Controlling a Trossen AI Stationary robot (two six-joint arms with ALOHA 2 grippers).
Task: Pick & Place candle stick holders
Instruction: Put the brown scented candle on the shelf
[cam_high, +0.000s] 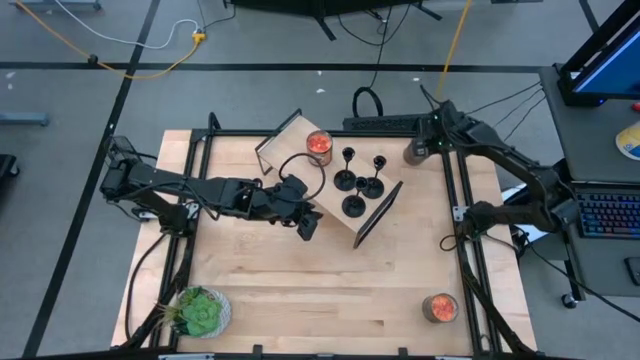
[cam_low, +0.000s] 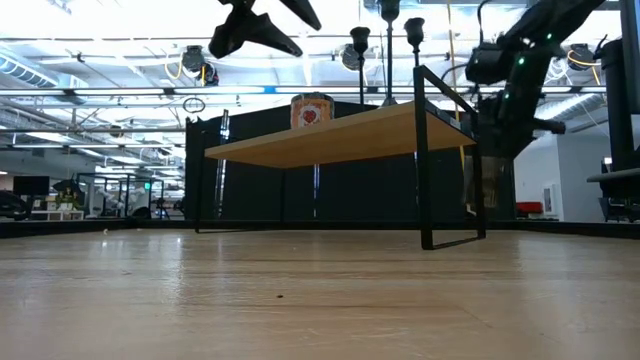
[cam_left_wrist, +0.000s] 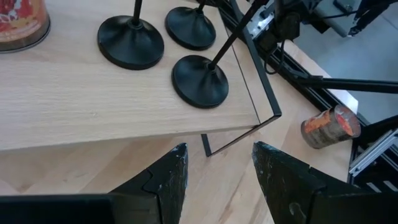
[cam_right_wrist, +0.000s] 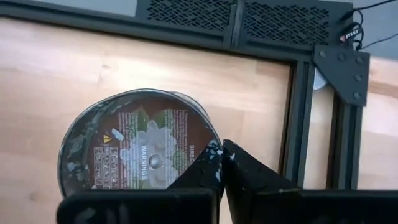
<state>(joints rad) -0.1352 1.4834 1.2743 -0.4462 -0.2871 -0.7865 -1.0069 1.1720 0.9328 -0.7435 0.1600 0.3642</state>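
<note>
Left gripper (cam_high: 308, 224) hangs jaws spread before the small shelf (cam_high: 300, 135) where three candle stick holders (cam_high: 360, 183) stand, so reaching in comes next; right gripper (cam_high: 425, 147), jaws pressed together, holds the grey jar (cam_right_wrist: 140, 146)

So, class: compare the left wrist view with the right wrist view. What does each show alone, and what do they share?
Only the left wrist view shows the three candle stick holders on the raised wooden shelf, an orange-red-topped jar lying beyond it, and the left gripper with fingers apart. Only the right wrist view shows a grey jar with a label and the right gripper shut. Both show the wooden table.
</note>
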